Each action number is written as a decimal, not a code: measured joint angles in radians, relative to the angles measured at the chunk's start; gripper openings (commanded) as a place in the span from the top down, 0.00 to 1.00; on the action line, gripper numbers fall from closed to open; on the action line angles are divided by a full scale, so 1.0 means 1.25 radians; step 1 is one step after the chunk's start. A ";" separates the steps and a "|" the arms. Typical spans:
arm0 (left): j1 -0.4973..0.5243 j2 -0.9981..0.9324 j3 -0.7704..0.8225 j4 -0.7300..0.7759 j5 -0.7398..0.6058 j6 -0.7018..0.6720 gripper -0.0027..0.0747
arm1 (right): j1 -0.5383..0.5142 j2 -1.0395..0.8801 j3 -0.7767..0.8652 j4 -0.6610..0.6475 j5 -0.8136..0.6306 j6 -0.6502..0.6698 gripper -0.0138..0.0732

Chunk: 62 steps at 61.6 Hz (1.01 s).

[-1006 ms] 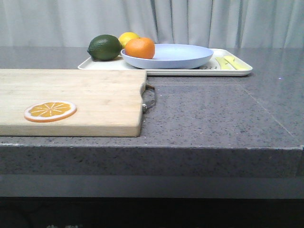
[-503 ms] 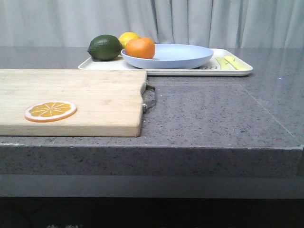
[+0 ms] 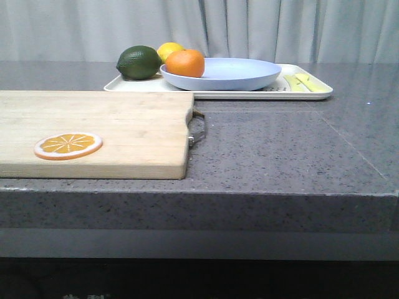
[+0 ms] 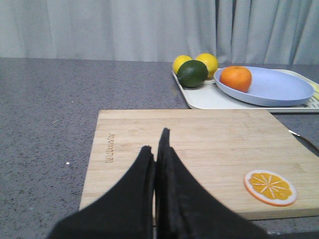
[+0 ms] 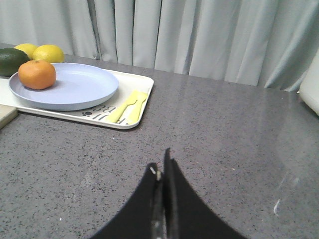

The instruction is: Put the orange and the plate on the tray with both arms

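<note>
We see one grey speckled worktop [image 3: 280, 149], its far edge meeting a curtain. One wooden cutting board [image 3: 93, 131] runs off the front view's left edge, carrying a single orange slice disc [image 3: 68, 145]. One cream tray [image 3: 315, 93] sits behind it, its markings partly hidden under the one blue plate [image 3: 237, 71] that rests on it. The one orange [image 3: 184, 63] lies in the plate at its left side. Beside it on the tray we count one dark green lime [image 3: 138, 62] and two lemons [image 4: 207, 62], only one clear from the front. Pale yellow cutlery [image 5: 127, 105] lies on the tray's right end. Neither arm appears in the front view. The left pincer [image 4: 155, 149] hangs clenched and empty above the board; the right pincer [image 5: 160, 167] is likewise clenched above bare worktop.
</note>
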 measured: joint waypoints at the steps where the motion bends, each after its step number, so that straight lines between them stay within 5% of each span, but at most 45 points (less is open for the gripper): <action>1: 0.006 0.000 0.007 0.000 -0.004 0.000 0.99 | 0.000 0.000 0.000 0.000 0.000 0.000 0.97; 14: 0.091 0.000 0.099 -0.014 -0.051 0.000 0.99 | 0.000 0.000 0.000 0.000 0.000 0.000 0.97; 30: 0.103 0.000 0.233 -0.018 -0.191 0.000 0.99 | 0.000 0.000 0.003 0.000 0.000 0.000 0.97; 62: 0.103 0.000 0.238 -0.019 -0.248 0.000 0.99 | 0.000 0.000 0.003 0.000 0.000 0.000 0.97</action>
